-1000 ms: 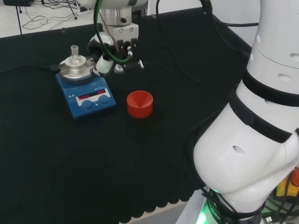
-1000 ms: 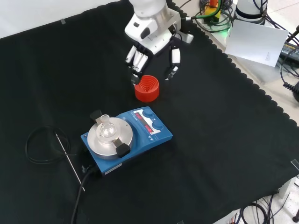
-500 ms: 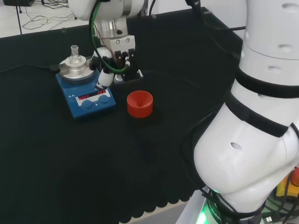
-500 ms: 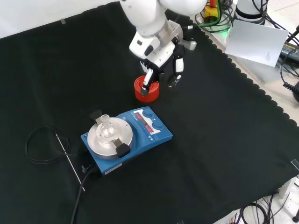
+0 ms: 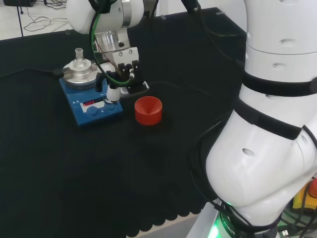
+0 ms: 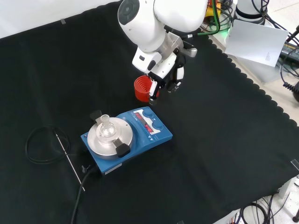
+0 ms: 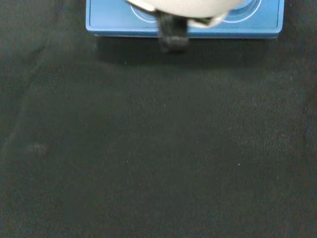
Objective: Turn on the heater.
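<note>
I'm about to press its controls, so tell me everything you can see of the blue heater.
The blue box-shaped heater lies flat on the black cloth. It has a round silvery top plate carrying a small clear glass flask, two round blue knobs and red lit displays on its front panel. A black cable leaves its rear. The robot hand has not yet reached the knobs.

Robotics lab with chemistry gear. Worktop (image 6: 224, 140) draped in black cloth; blue hotplate stirrer (image 6: 127, 138) carrying a small glass flask (image 6: 105, 127), red ribbed flask stand (image 5: 148, 110) beside it. Loose cables (image 6: 216, 18) and electronics at 1 o'clock in the front view.
</note>
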{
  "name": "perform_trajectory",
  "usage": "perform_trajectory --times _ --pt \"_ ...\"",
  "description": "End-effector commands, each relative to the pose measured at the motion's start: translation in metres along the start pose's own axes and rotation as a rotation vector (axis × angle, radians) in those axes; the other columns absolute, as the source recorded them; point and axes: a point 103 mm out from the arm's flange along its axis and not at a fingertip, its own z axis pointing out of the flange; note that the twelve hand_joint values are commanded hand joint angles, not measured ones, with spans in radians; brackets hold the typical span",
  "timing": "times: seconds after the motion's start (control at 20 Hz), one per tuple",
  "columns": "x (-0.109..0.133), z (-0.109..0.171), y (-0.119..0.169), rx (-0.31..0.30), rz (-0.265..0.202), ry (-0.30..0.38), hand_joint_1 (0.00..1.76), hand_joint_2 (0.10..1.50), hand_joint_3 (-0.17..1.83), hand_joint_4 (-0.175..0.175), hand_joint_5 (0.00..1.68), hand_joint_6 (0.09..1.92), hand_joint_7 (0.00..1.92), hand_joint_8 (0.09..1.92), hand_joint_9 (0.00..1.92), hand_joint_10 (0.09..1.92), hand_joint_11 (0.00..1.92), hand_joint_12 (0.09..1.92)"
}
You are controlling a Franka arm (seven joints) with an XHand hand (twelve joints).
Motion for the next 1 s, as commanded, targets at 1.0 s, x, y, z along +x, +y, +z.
perform_trajectory --times 1.0 --pt "0.023 0.018 0.023 0.242 -0.032 -0.041 1.42 0.67 1.03 -0.032 0.29 0.39 1.63 1.69 1.79 1.57 1.53 1.32"
